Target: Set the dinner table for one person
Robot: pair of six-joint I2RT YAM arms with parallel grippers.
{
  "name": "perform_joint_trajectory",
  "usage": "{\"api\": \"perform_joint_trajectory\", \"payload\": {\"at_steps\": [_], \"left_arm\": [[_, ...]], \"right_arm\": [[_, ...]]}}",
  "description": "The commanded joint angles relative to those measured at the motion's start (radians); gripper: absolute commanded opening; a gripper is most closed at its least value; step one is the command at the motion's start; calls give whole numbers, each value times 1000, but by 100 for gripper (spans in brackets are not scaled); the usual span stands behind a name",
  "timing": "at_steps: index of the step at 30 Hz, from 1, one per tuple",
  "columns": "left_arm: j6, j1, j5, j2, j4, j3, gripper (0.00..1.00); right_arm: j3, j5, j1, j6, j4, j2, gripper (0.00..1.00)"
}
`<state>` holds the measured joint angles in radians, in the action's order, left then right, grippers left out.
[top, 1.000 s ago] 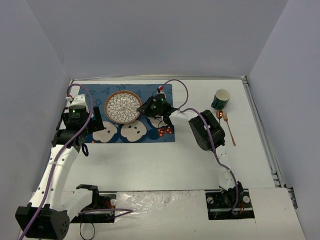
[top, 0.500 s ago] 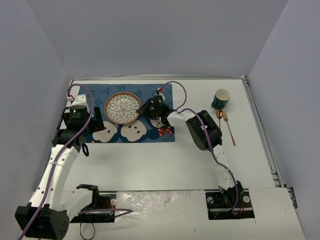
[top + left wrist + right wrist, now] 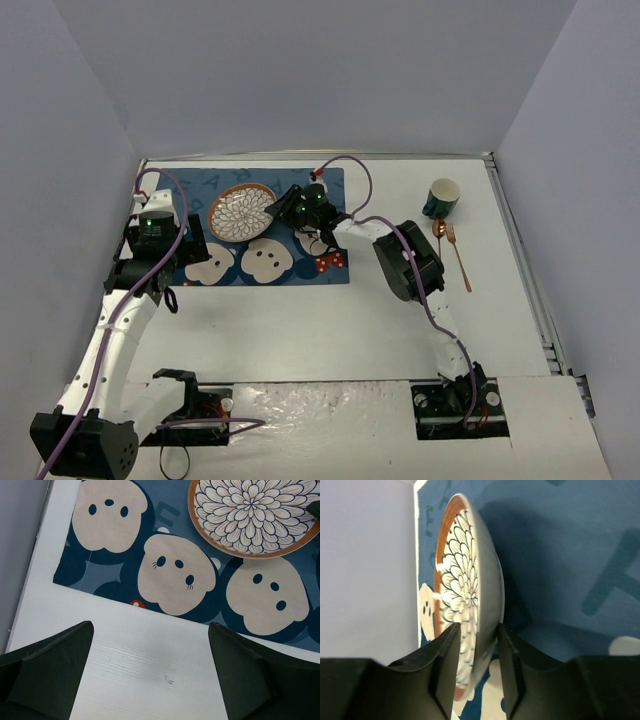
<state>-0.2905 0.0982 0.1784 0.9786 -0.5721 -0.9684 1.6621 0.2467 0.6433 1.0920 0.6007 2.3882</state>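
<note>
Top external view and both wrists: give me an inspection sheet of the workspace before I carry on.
Surface: dinner table, white, bare in front of the arms; placemat at far left.
Job's things: plate over the placemat; cup, spoon and fork at far right, off the placemat.
Clutter: nothing seen.
Grippers: left gripper open over bare table by the placemat's near edge; right gripper astride the plate's rim, grip cannot be told.
Cables: a purple cable along each arm; the right arm's loops over the placemat's far right corner.
Surroundings: plain walls on three sides.
</note>
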Motion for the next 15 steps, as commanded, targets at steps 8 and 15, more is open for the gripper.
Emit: {"api": "perform_joint_trajectory", "payload": {"at_steps": [8, 15], "left_arm": [[-7, 6, 18, -19, 27, -41, 97], [-7, 6, 20, -24, 26, -42, 97]], "right_arm": [[-29, -10, 6, -54, 45, -104, 54], [-122, -27, 2, -124, -11, -189, 54]]}}
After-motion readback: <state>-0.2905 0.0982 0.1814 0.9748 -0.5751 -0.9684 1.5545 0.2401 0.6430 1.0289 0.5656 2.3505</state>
